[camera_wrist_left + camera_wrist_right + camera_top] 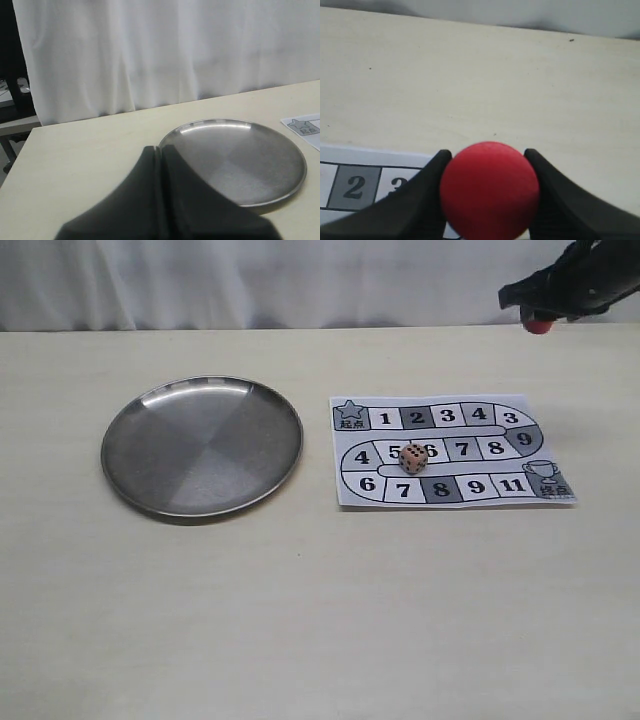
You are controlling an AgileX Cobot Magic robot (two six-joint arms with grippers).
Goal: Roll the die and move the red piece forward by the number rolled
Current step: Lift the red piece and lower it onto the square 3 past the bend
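The right gripper hangs in the air over the far edge of the table, near its right corner, its two fingers clamped on the red piece. The piece is clear of the game board, which lies flat toward the right edge. The die rests on the board, around squares 5 and 6. A metal plate sits left of the board. The left gripper has its fingers pressed together on nothing, well above the table.
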